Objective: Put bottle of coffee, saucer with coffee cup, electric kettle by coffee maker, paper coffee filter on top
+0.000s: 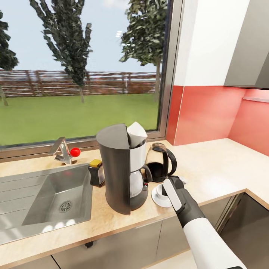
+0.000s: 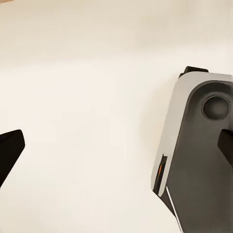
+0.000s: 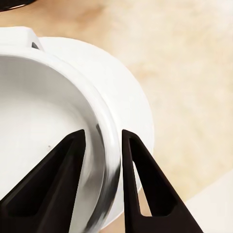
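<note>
Right gripper point(image 3: 103, 141) pinches the wall of one coffee cup point(image 1: 163, 189), a finger point(image 3: 53, 187) inside, the other outside the rim.

Under my tool the cup sits on one saucer point(image 1: 160, 200) on the kitchen countertop point(image 1: 220, 168). Just beyond the gripper stands one electric kettle point(image 1: 161, 162); beside it, one coffee maker point(image 1: 123, 168) topped by one paper coffee filter point(image 1: 136, 133); past that, one bottle of coffee point(image 1: 96, 172). Left gripper point(image 2: 116, 145): fingers spread wide, holding nothing.

bright window point(image 1: 82, 71) daylight, soft shadows; wrist views perhaps slightly blurred.
</note>
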Tool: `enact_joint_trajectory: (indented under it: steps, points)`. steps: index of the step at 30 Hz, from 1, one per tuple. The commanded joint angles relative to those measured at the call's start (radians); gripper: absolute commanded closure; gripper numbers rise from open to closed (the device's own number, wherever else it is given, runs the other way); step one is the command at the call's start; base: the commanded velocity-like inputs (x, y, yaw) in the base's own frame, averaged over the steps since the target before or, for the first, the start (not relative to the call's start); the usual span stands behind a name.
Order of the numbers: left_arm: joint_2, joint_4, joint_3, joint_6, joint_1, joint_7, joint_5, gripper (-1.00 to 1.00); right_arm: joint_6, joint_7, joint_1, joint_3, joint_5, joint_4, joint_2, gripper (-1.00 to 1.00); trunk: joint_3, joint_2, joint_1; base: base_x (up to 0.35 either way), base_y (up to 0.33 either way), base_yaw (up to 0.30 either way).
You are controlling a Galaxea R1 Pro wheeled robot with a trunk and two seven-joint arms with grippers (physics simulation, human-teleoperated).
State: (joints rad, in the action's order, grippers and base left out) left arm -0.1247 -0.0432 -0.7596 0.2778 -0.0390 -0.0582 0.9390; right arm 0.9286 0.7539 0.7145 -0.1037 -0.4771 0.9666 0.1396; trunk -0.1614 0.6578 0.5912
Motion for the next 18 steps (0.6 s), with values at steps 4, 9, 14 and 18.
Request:
enact_joint_trajectory:
  steps: [4,9,14,18]
  points:
    - [0.0,-0.001,-0.007,0.003,-0.001,-0.003,0.001,-1.0,0.003,0.011,0.0,-0.002,-0.011,-0.006,0.0,1.0,-0.002,0.001,0.0,0.0,0.0,0.0]
    - [0.0,-0.001,-0.007,0.003,-0.001,-0.003,0.001,-1.0,0.003,0.012,0.0,-0.001,-0.011,-0.004,0.0,-1.0,-0.002,0.001,0.0,0.0,0.0,0.0]
    - [0.0,-0.001,-0.007,0.003,-0.001,-0.003,0.001,-1.0,0.003,0.012,0.0,-0.002,-0.011,0.0,0.0,-1.0,-0.002,0.001,0.0,0.0,0.0,0.0]
    - [0.0,-0.001,-0.007,0.003,-0.001,-0.003,0.001,-1.0,0.003,0.012,0.0,-0.002,-0.011,0.002,0.0,-1.0,-0.002,0.001,0.0,0.0,0.0,0.0]
